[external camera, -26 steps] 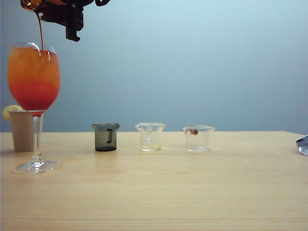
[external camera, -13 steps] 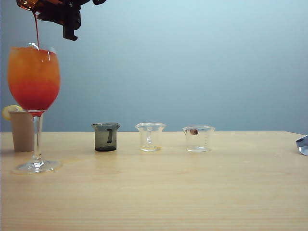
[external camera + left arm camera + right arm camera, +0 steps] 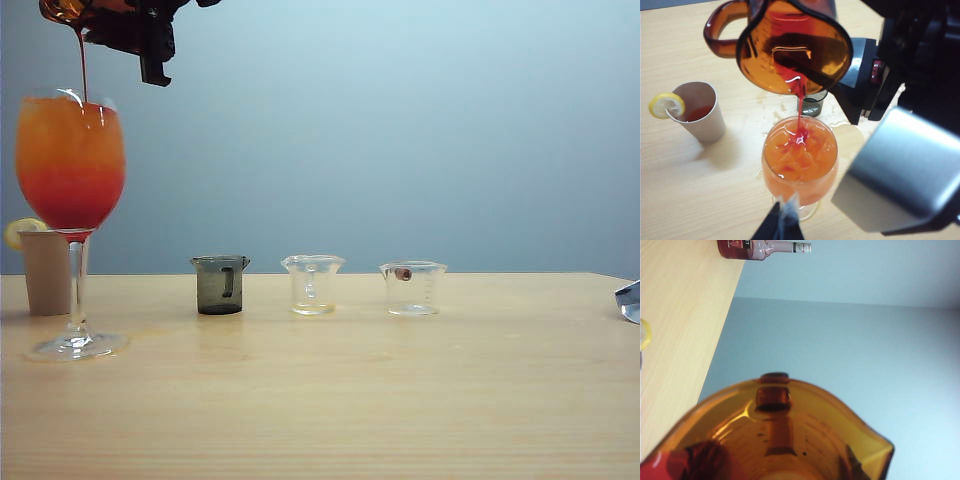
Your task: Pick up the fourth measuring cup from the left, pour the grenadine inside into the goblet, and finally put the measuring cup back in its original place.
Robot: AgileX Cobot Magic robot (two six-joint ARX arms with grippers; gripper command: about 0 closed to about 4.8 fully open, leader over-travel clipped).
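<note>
My right gripper [image 3: 108, 18] hangs at the top left of the exterior view, shut on the fourth measuring cup [image 3: 62, 10], an amber cup with a side handle. The cup [image 3: 795, 50] is tipped steeply over the goblet [image 3: 70, 160]. A thin stream of dark red grenadine [image 3: 799, 107] runs from its spout into the orange drink. Inside the goblet [image 3: 800, 155] a red layer [image 3: 70, 205] lies under the orange. In the right wrist view the cup [image 3: 785, 435] hides the fingers. My left gripper [image 3: 784, 215] hovers near the goblet, fingers together and empty.
A beige tumbler [image 3: 45, 270] with a lemon slice stands behind the goblet. A smoky grey cup [image 3: 220, 285] and two clear cups [image 3: 313, 285] [image 3: 413, 288] stand in a row. A bottle [image 3: 760, 248] stands far back. Wet patches [image 3: 840, 122] mark the table near the goblet.
The pour goes on. The right gripper and the cup swayed slightly to the left and back. Nothing else has moved.
</note>
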